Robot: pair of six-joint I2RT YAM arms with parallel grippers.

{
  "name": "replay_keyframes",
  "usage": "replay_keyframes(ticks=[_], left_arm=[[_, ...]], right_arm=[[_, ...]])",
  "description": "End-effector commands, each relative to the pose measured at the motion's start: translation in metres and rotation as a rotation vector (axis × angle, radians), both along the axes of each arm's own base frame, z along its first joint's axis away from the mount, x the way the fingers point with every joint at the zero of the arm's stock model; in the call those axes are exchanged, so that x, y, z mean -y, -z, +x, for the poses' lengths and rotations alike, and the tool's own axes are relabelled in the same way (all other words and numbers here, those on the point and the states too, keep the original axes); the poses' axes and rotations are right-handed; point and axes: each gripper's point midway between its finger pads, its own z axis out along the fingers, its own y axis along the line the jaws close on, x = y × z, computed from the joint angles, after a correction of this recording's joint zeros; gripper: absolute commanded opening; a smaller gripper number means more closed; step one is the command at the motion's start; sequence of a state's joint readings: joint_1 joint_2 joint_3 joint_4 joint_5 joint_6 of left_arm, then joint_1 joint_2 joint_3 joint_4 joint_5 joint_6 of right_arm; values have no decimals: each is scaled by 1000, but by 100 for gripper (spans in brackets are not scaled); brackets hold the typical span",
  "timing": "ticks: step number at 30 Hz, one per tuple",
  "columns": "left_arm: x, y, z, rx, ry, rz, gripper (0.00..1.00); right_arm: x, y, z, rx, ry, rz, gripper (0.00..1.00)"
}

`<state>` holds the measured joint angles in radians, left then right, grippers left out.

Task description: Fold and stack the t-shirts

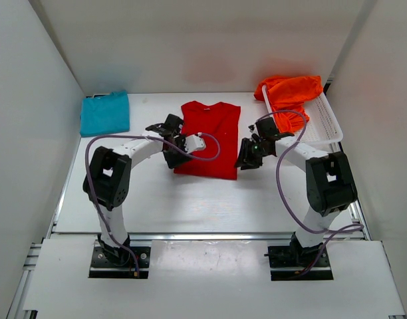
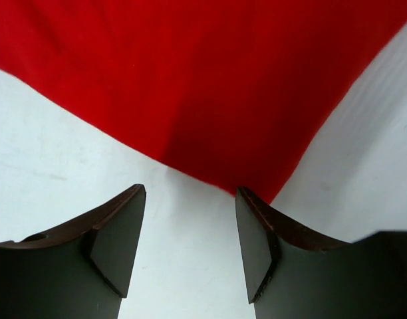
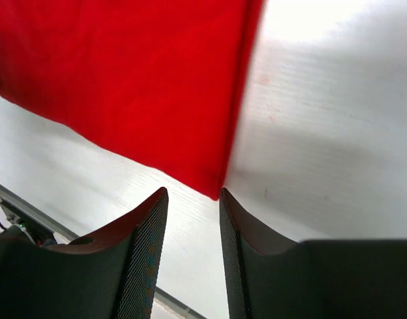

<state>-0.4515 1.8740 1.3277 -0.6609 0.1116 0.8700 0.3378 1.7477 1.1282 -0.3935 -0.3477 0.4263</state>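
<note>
The red t-shirt [image 1: 209, 138] lies flat in the middle of the table, collar toward the back. My left gripper [image 1: 175, 158] stands open at its near left corner. In the left wrist view that red t-shirt corner [image 2: 257, 179] lies on the table just ahead of the left gripper [image 2: 190, 193], with only bare table between the fingers. My right gripper [image 1: 242, 163] is open at the near right corner. There the red t-shirt [image 3: 203, 173] ends just short of the right gripper [image 3: 193, 194]. The folded teal-blue t-shirt [image 1: 105, 113] rests at the back left. The orange t-shirt [image 1: 288, 93] is bunched in the basket.
The white mesh basket [image 1: 328, 123] stands at the back right by the right wall. White walls close in the table on the left, back and right. A metal rail [image 1: 203, 236] runs along the near edge in front of the arm bases.
</note>
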Motion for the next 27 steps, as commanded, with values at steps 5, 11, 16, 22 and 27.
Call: replay_keyframes(ticks=[5,11,16,22,27], left_arm=[[-7,-20,21,-191,-584,-435,65],[-16,-13,-4,-358,-819,-614,68],[3,2,-31,-504,-873,-640,68],[12,12,-37,-581,-957,-693,69],[23,22,-43,-596,-966,-644,67]], right_arm=[[-5,3,-8,-42,-15,48,42],[-9,10,-17,-77,-6,89,40],[-7,17,-22,-105,-3,101,40],[-5,27,-25,-150,14,103,40],[2,33,-26,-186,47,69,40]])
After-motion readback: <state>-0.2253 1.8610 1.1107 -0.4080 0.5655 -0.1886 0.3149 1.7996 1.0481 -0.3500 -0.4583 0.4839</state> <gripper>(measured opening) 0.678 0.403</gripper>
